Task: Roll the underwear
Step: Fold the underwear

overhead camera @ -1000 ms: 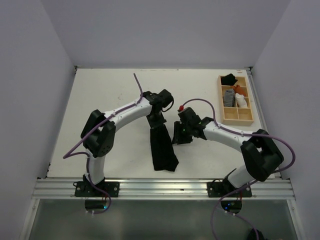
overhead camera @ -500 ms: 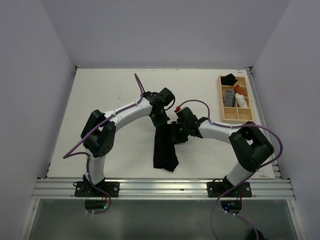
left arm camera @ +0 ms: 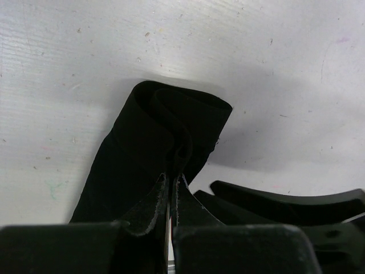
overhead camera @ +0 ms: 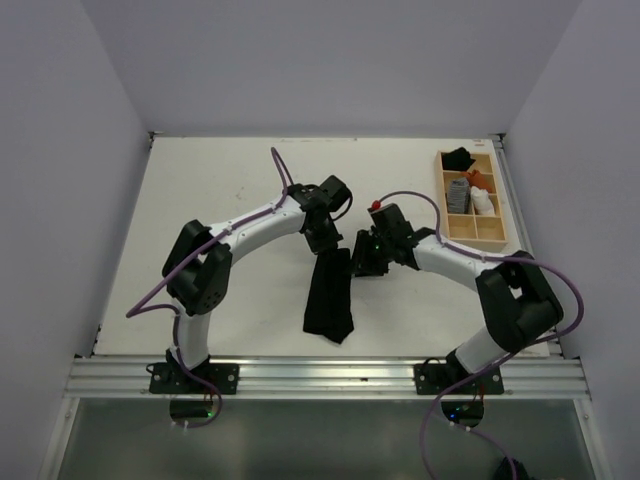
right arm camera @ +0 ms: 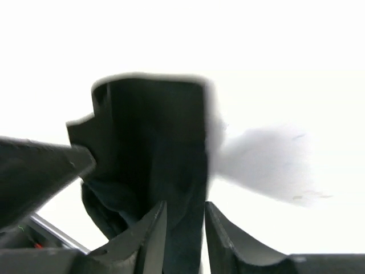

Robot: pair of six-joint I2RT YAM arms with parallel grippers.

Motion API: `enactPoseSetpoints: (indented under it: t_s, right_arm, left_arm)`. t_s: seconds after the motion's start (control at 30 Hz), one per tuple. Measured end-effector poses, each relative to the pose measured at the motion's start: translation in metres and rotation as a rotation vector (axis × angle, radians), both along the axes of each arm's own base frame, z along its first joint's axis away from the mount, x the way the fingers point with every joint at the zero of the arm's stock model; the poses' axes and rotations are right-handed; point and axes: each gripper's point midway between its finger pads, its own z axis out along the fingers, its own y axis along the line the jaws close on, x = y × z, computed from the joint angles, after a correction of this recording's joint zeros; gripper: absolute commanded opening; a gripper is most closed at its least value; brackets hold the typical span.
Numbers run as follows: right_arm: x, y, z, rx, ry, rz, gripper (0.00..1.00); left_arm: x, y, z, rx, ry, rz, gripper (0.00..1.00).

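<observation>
The underwear [overhead camera: 330, 300] is a long black strip of fabric lying on the white table, its far end lifted and curled over. My left gripper [overhead camera: 326, 243] is shut on that far end. In the left wrist view its fingertips [left arm camera: 173, 178] pinch the curled fabric [left arm camera: 154, 131]. My right gripper [overhead camera: 358, 258] is part open round the same end from the right. In the right wrist view its fingers stand either side of the black fabric [right arm camera: 154, 131], which fills the gap [right arm camera: 183, 217]. The right fingers [left arm camera: 285, 200] show low in the left wrist view.
A wooden tray [overhead camera: 497, 236] with compartments stands at the back right. It holds a black item [overhead camera: 459, 157], a grey striped roll [overhead camera: 458, 193] and a white roll [overhead camera: 483, 203]. The table's near edge is a metal rail [overhead camera: 320, 375].
My right gripper has barely moved and is still part open round the far end of the underwear. The strip's far end has shifted slightly to the right. My left gripper has barely moved.
</observation>
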Motion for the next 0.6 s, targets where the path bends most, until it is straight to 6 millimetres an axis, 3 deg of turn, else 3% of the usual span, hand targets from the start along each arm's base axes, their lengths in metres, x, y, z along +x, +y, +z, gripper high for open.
enactPoseSetpoints:
  t_s: [0.17, 0.3, 0.47, 0.6]
  right_arm:
    - [0.037, -0.020, 0.023, 0.040, -0.035, -0.086, 0.41]
    - [0.059, -0.017, 0.021, 0.075, -0.018, -0.084, 0.42]
    - [0.056, -0.010, 0.001, 0.083, 0.053, -0.055, 0.41]
    - [0.052, -0.008, -0.009, 0.089, 0.089, -0.045, 0.31]
  left_arm:
    - [0.000, 0.000, 0.000, -0.001, -0.003, -0.004, 0.00]
    - [0.001, -0.001, 0.000, -0.002, -0.005, -0.006, 0.00]
    - [0.001, -0.001, 0.000, -0.001, -0.007, -0.015, 0.00]
    - [0.002, -0.002, 0.000, -0.003, -0.012, -0.023, 0.00]
